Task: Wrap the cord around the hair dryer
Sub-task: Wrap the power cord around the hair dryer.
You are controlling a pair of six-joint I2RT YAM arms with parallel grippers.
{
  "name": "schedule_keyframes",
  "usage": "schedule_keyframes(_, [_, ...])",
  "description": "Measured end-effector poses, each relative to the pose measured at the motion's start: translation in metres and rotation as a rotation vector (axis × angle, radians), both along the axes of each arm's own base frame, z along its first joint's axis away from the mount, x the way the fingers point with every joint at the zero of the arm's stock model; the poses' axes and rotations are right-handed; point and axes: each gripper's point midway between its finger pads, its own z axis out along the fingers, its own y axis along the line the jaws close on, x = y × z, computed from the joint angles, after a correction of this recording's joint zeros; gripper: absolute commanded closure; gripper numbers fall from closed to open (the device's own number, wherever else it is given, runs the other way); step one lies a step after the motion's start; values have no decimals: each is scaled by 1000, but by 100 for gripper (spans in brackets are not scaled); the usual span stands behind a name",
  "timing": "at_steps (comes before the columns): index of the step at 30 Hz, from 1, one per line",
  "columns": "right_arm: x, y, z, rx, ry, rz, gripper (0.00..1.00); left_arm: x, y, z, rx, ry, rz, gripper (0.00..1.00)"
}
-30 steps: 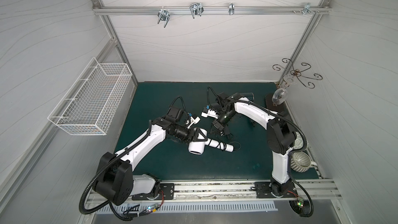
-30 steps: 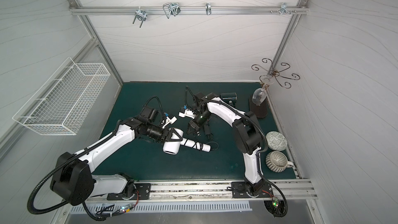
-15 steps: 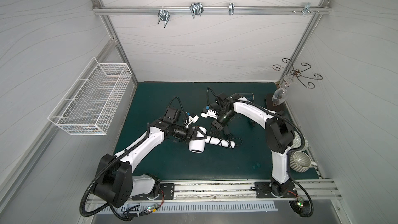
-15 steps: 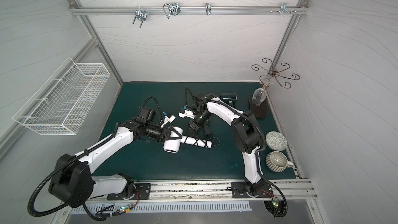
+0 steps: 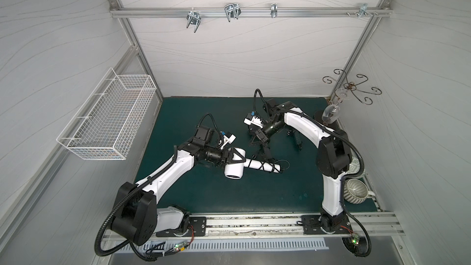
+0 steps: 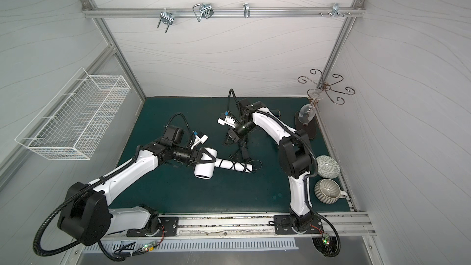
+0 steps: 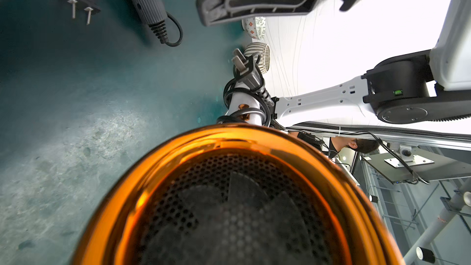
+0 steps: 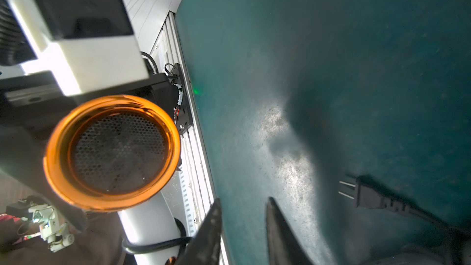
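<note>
At the mat's (image 5: 178, 113) middle is the white hair dryer (image 5: 235, 172), barrel clamped in my left gripper (image 5: 239, 158). The cord (image 7: 251, 110) criss-crosses the handle (plug (image 7: 246, 70) at its end). My right gripper (image 8: 243, 228) hangs part-open, empty. The wrapping seems nearly done, so next I tuck the loose end.

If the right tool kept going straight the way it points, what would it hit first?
Most likely the bare green mat, though depth is unclear. In the right wrist view the right tool aims between the hair dryer and a loose plug.
</note>
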Motion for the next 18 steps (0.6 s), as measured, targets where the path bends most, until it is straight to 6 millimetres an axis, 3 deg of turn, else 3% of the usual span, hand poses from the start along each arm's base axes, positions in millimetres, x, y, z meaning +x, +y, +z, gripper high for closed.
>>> schedule_keyframes(7, [7,-2,2,6,18,-26,61,2,-3,0,-16,25,-1,100])
schedule_keyframes(12, [22,-13,10,28,29,-83,58,5,-5,-3,-25,49,5,100])
schedule_keyframes(18, [33,-38,43,96,-4,-163,54,8,-7,-1,-43,68,8,100])
